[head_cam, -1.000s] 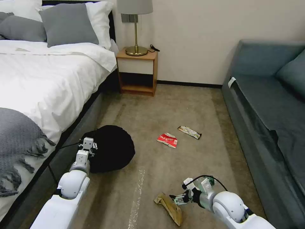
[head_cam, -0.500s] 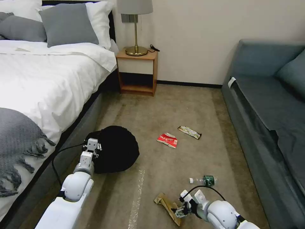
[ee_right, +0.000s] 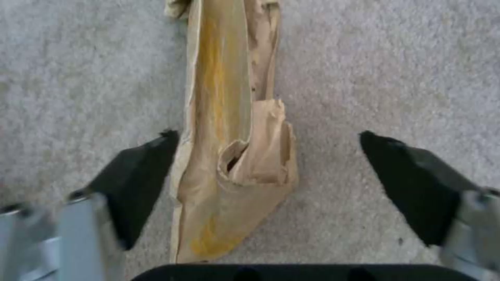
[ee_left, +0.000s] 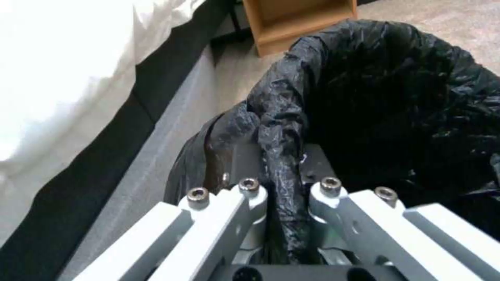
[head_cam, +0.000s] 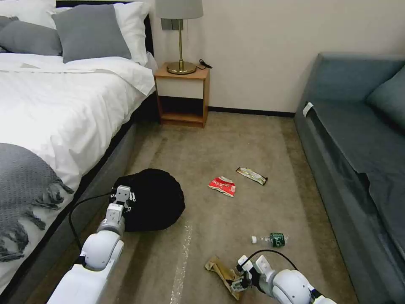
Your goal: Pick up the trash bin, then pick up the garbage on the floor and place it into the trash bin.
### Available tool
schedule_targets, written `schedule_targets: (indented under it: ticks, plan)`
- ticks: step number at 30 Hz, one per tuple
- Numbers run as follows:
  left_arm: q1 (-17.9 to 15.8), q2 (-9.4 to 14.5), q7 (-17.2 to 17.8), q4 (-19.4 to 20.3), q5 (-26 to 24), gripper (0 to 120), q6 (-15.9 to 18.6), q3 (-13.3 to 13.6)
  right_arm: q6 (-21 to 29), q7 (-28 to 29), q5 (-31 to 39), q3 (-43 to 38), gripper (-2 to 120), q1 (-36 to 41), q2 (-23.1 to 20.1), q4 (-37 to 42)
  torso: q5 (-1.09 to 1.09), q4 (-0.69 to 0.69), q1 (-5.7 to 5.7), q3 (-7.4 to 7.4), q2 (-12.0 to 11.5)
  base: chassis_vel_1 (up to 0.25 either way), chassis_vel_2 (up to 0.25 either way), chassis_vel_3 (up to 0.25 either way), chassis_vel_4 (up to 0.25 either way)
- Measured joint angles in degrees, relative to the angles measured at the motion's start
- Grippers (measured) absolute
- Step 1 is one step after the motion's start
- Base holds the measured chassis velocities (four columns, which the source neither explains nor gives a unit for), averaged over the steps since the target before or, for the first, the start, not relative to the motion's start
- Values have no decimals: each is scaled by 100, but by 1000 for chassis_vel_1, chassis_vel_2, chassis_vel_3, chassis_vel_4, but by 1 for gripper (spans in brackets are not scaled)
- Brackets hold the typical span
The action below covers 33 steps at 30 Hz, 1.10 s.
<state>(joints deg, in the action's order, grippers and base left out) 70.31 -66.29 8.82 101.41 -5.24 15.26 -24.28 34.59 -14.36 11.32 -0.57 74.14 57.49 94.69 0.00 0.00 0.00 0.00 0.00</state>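
Over by the white-sheeted bed [head_cam: 50,109], the left gripper [ee_left: 284,187] has its fingers [ee_left: 245,195] clamped narrow on a fold of the wrinkly black bag liner at the near rim of the small round trash bin [head_cam: 154,198], which sits low beside the bed frame, with the bin's dark mouth opening beyond the pinch. Moving rightward across the tan carpeted floor [head_cam: 236,139], a red-and-white snack packet [head_cam: 222,185] and a dark silvery bar wrapper [head_cam: 251,175] lie near each other in mid-room, well apart from both arms. Nearer, a clear bottle with a green label and white cap [head_cam: 270,240] rests on its side. The right gripper [ee_right: 268,156] hangs low just over the crumpled tan-brown paper wrapper [ee_right: 229,128], fingers [ee_right: 140,171] spread wide. The wrapper's long axis runs straight away from the wrist, so the fingers straddle it across its narrow width, one tip touching or nearly touching one edge, the other standing clear of the far edge. This arm is plainly the nearer one to it, and I would judge that a short descent and a squeeze is what the grasp needs.
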Motion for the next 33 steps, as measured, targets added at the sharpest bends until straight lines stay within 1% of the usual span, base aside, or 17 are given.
schedule_targets:
  ticks: [2,3,5,6,8,9,12,13,15,16,19,20,21,22,23,33]
  plan:
    - [2,-2,-3,0,-2,5,0,7,-23,-26,-22,0,77,-5,22,-34,0,0,0,0,0,0,0,0,0]
    - [2,-2,-3,0,-2,5,0,7,-23,-26,-22,0,77,-5,22,-34,0,0,0,0,0,0,0,0,0]
    - [2,0,-4,-20,-6,5,-4,7,-46,-49,-31,-1,67,-13,36,-68,0,0,0,0,0,0,0,0,0]
    - [2,0,-4,-20,-6,5,-4,7,-46,-49,-31,-1,67,-13,36,-68,0,0,0,0,0,0,0,0,0]
    - [-1,2,-6,-42,-8,5,-7,6,-74,-83,-70,1,56,-17,53,-106,0,0,0,0,0,0,0,0,0]
    - [-1,2,-6,-42,-8,5,-7,6,-74,-83,-70,1,56,-17,53,-106,0,0,0,0,0,0,0,0,0]
    - [-14,1,-7,-54,-13,5,-14,1,-119,-103,-99,8,40,-21,94,-132,0,0,0,0,0,0,0,0,0]
    - [-14,1,-7,-54,-13,5,-14,1,-119,-103,-99,8,40,-21,94,-132,0,0,0,0,0,0,0,0,0]
    - [-16,-11,-8,-61,-28,5,-15,0,-165,-99,-107,6,31,-20,158,-140,1,0,0,0,0,0,0,0,0]
    - [-16,-11,-8,-61,-28,5,-15,0,-165,-99,-107,6,31,-20,158,-140,1,0,0,0,0,0,0,0,0]
    - [-16,-24,-8,-63,-38,5,-15,1,-192,-100,-135,22,14,-12,183,-151,0,0,0,0,0,0,0,0,0]
    - [-16,-24,-8,-63,-38,5,-15,1,-192,-100,-135,22,14,-12,183,-151,0,0,0,0,0,0,0,0,0]
    - [-18,-25,-8,-63,-38,5,-15,1,-197,-107,-142,27,12,-15,181,-155,0,0,0,0,0,0,0,0,0]
    - [-21,-27,-9,-64,-38,5,-15,1,-204,-117,-147,27,5,-26,176,-161,0,0,0,0,0,0,0,0,0]
    - [-24,-29,-9,-64,-37,5,-15,1,-210,-126,-147,24,1,-38,171,-165,0,0,0,0,0,0,0,0,0]
    - [-7,-78,-15,-79,-15,5,-23,6,-270,-158,-145,-83,0,-23,145,-169,0,0,0,0,0,0,0,0,0]
